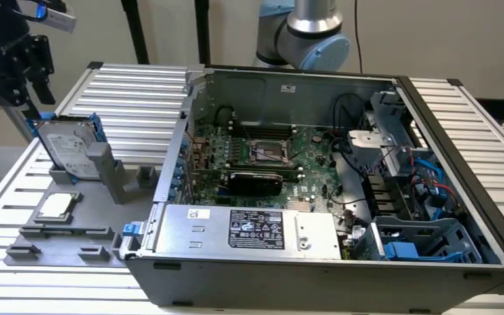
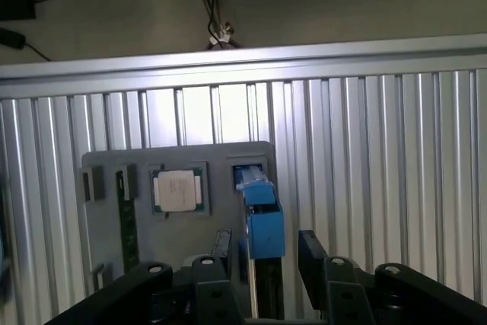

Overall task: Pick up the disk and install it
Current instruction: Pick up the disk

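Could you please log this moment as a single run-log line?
stage: pre-grasp | claw: open, above disk | disk: upright in grey holder, ungrasped | computer case: open

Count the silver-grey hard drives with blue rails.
1. The flat silver-grey metal hard drive with blue plastic rails stands on edge in the grey holder at the exterior view's left, outside the open computer case. Others may be hidden in its bays.
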{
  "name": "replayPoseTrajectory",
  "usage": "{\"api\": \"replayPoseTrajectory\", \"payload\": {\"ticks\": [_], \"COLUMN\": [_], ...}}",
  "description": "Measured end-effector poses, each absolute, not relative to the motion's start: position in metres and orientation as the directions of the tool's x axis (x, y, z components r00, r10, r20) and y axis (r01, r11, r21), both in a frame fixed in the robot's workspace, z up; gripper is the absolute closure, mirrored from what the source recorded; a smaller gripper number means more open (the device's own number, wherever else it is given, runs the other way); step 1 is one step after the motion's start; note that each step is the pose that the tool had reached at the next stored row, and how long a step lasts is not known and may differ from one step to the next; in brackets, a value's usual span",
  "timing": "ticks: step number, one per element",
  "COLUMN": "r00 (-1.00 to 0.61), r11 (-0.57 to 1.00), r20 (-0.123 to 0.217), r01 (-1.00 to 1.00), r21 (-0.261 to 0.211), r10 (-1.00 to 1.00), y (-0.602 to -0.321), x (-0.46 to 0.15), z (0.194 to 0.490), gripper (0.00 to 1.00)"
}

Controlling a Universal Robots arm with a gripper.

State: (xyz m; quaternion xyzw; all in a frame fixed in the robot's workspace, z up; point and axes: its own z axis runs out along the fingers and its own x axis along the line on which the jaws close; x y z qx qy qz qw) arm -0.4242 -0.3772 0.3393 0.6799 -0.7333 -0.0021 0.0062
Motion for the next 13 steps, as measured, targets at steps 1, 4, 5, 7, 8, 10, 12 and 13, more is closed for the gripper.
{"api": "replayPoseTrajectory", "payload": {"ticks": [1, 4, 5, 7, 8, 10, 12, 13], "r00": [-0.076, -0.075, -0.075, -0.075, -0.075, -0.075, -0.075, -0.075], "r11": [0.076, 0.076, 0.076, 0.076, 0.076, 0.075, 0.076, 0.076], "r20": [0.006, 0.006, 0.006, 0.006, 0.006, 0.006, 0.006, 0.006], "r01": [-0.997, -0.997, -0.997, -0.997, -0.997, -0.997, -0.997, -0.997], "r21": [0.012, 0.011, 0.011, 0.010, 0.010, 0.010, 0.010, 0.010], "r10": [-0.997, -0.997, -0.997, -0.997, -0.997, -0.997, -0.997, -0.997], "y": [-0.377, -0.376, -0.376, -0.376, -0.375, -0.375, -0.375, -0.375], "x": [-0.424, -0.424, -0.424, -0.424, -0.424, -0.424, -0.424, -0.424], "z": [0.337, 0.332, 0.330, 0.326, 0.325, 0.321, 0.318, 0.316], "gripper": [0.00, 0.00, 0.00, 0.00, 0.00, 0.00, 0.00, 0.00]}}
